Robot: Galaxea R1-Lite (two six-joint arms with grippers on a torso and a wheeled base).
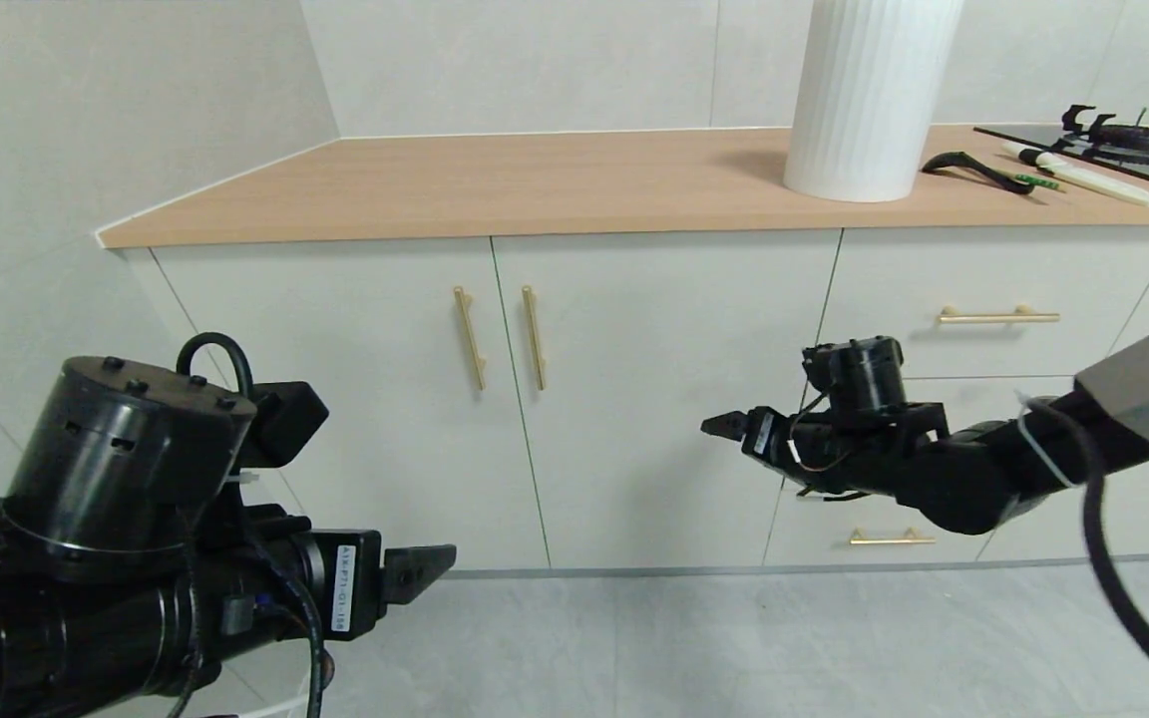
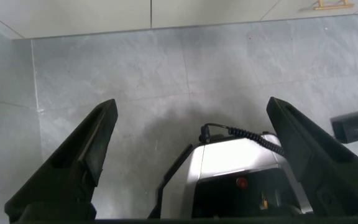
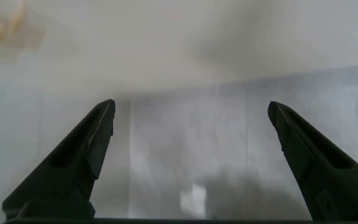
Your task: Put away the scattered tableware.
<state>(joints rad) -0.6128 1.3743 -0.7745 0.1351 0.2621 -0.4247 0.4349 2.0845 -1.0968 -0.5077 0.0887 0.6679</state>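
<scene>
On the wooden counter (image 1: pixel 495 184) at the far right lie a black curved utensil (image 1: pixel 973 168), a green-handled utensil (image 1: pixel 1031 180) and a cream-handled one (image 1: pixel 1083 176). My left gripper (image 1: pixel 425 568) hangs low at the left, in front of the cabinets, well below the counter; it is open (image 2: pixel 191 143) over the floor with nothing between its fingers. My right gripper (image 1: pixel 729 427) is held in front of the cabinet doors, under the counter and left of the utensils; it stands open (image 3: pixel 191 143) and empty.
A tall white ribbed vase (image 1: pixel 869 95) stands on the counter left of the utensils. A black gas hob (image 1: pixel 1128 140) sits at the far right. Below are pale cabinet doors with gold handles (image 1: pixel 500 337) and drawers (image 1: pixel 998 317). Grey tiled floor (image 1: pixel 734 638) lies beneath.
</scene>
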